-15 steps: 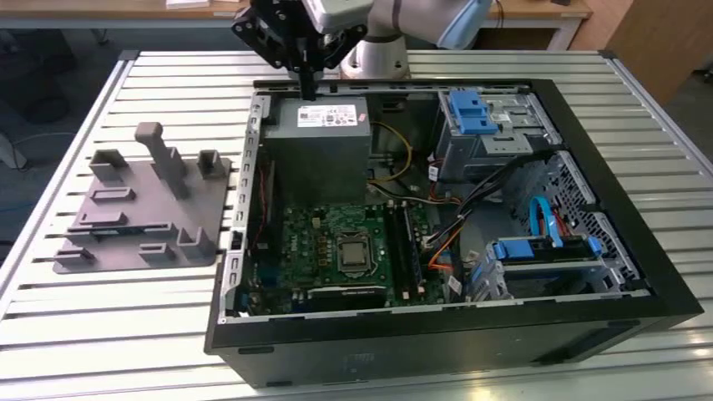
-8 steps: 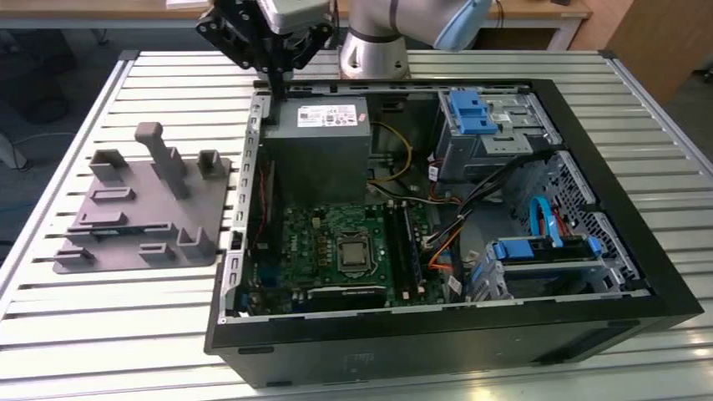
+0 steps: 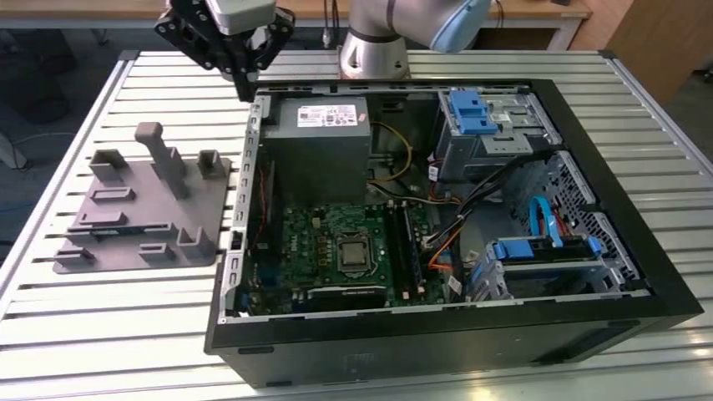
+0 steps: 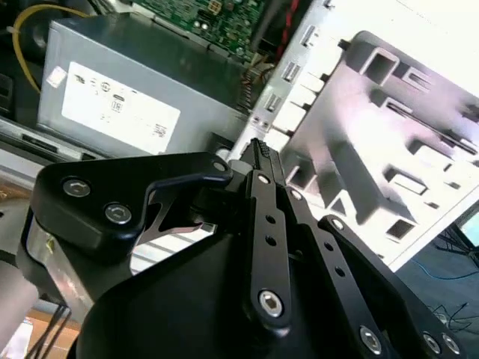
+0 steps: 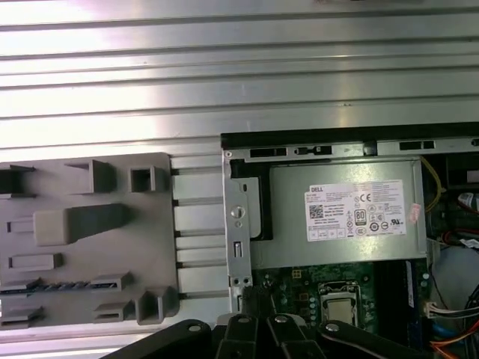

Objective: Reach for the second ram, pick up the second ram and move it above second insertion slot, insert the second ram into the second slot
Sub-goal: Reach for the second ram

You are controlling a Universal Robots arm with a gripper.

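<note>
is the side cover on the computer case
No, the computer case lies open, with its circuit board and power supply showing.

We're in a robotics lab here: slatted aluminium desk (image 3: 100, 334), an opened computer case (image 3: 446, 342) lying on it, a grey parts fixture (image 3: 145, 209) alongside, robot arm base (image 3: 373, 52) behind.

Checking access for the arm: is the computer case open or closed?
Open: the computer case has no side panel; motherboard and power supply lie exposed.
</note>
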